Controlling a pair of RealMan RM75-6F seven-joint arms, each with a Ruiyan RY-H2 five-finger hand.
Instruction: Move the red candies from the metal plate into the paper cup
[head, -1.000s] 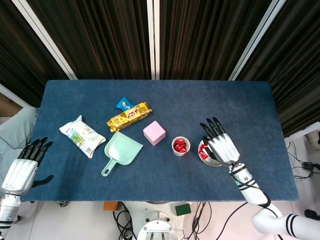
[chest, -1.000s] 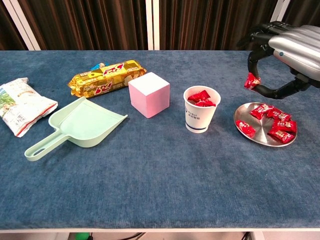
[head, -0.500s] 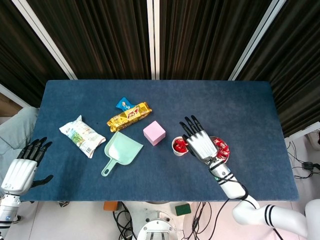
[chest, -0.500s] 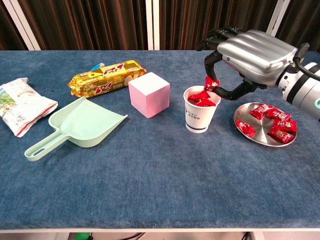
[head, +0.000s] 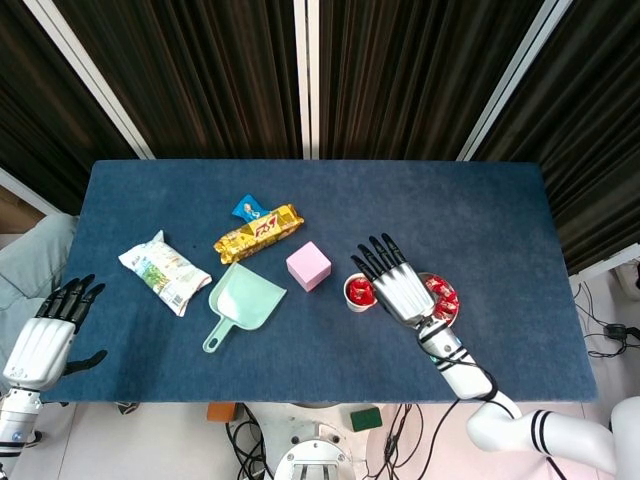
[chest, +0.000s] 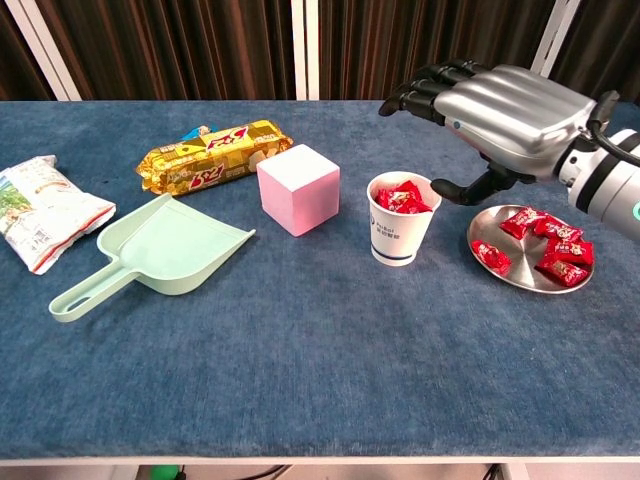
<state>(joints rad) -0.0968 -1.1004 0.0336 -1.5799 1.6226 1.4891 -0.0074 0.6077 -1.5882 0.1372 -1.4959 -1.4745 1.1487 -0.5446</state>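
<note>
the right hand (chest: 510, 120) is held above the paper cup (chest: 399, 232), fingers spread and empty; red candies (chest: 403, 198) are seen in the cup, more candies (chest: 545, 243) on the metal plate (chest: 518, 268) beside it; the left hand (head: 45, 335) is kept off the table, fingers apart

Silver-backed robot hand (chest: 510, 115) with black fingers (chest: 420, 90), white forearm, black cables, second robot hand (head: 45, 335) alike
</note>
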